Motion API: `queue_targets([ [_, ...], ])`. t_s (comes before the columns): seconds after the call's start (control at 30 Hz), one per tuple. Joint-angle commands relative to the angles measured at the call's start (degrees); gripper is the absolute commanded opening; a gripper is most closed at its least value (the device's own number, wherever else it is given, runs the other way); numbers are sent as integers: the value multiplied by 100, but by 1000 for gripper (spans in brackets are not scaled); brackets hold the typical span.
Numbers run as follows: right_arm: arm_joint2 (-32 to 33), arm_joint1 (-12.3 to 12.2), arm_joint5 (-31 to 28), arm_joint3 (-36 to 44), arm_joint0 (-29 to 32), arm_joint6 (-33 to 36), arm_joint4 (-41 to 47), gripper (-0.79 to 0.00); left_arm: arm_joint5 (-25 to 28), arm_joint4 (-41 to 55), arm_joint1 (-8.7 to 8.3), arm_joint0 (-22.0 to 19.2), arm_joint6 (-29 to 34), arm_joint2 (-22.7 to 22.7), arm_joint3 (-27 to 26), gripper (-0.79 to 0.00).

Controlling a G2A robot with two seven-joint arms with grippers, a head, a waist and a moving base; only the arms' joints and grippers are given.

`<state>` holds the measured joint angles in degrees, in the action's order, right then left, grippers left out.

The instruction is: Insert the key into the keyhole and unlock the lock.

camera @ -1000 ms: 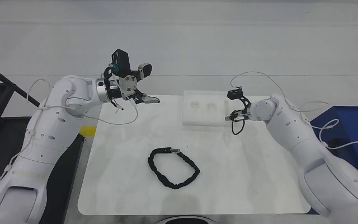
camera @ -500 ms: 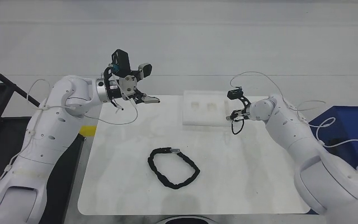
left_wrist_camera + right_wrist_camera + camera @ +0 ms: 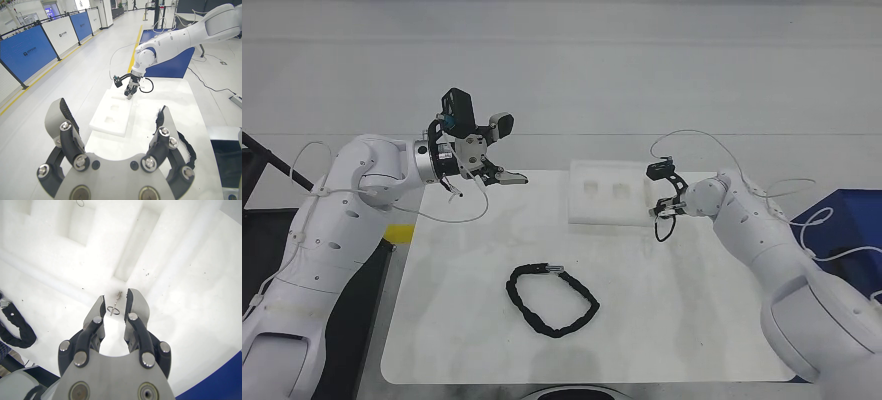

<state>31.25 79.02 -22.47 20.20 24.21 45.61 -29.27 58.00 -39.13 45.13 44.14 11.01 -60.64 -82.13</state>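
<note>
the right gripper (image 3: pixel 115 293), fingers narrowly parted, straddles the ringed key (image 3: pixel 113 309) at the foam tray's (image 3: pixel 587 210) edge. the left gripper (image 3: pixel 113 107) hangs wide open. the black chain lock (image 3: pixel 552 300) lies coiled mid-table (image 3: pixel 692 320).

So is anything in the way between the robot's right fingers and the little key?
No, nothing visible is. The key stands on edge, its tip stuck in the foam tray near the corner. The right gripper hangs just above it, with its open fingers on either side of the key.
</note>
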Motion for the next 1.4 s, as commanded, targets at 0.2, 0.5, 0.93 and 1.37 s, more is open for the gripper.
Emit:
queue_targets([
  [0.2, 27, 78, 134, -129, -25, -118, -77, -739, 0, -1, 0, 0, -3, 0, 0, 0],
  [0.5, 80, 160, 240, -222, -67, -65, -94, -785, 0, -1, 0, 0, -3, 0, 0, 0],
  [0.93, 203, 199, 254, -309, -225, 166, -104, -785, 0, -1, 0, 0, -3, 0, 0, 0],
  [1.37, 561, -24, -264, -185, -287, 329, 164, -785, 0, -1, 0, 0, -3, 0, 0, 0],
])
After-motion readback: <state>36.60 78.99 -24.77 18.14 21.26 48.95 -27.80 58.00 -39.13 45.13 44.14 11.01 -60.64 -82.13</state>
